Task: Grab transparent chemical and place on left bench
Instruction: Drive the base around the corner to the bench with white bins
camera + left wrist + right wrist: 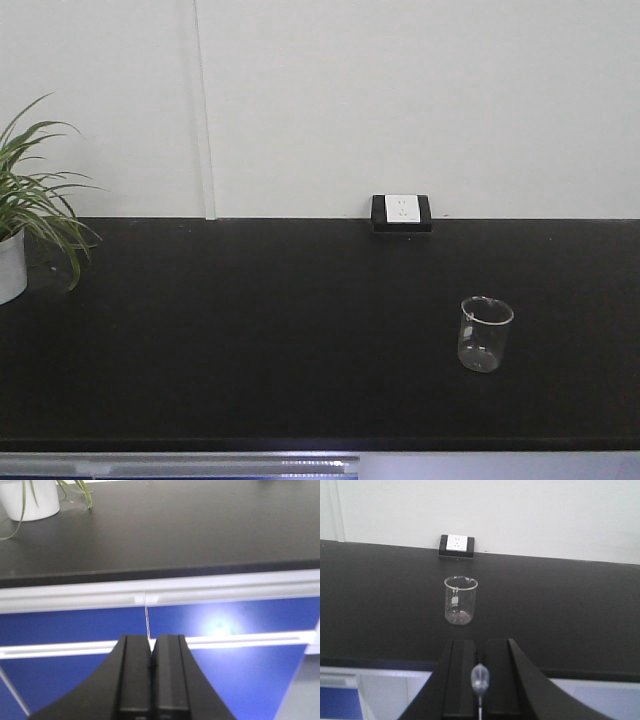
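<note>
The transparent chemical is a small clear glass beaker [486,334] standing upright on the left bench [250,330], right of centre, and I cannot tell if it holds liquid. In the right wrist view the beaker [460,600] stands a little beyond and left of my right gripper [480,642]. That gripper is closed on a thin rod-like thing and hovers at the bench's front edge [580,672]; the thing's pale rounded tip shows low between its fingers. My left gripper [151,639] is shut and empty, above countertop [175,525] level, facing the blue cabinet fronts [225,680].
A potted plant [20,230] in a white pot [31,499] stands at the bench's far left. A white socket in a black housing [402,211] sits against the back wall behind the beaker. Silver handle strips [240,587] run under the countertop edge.
</note>
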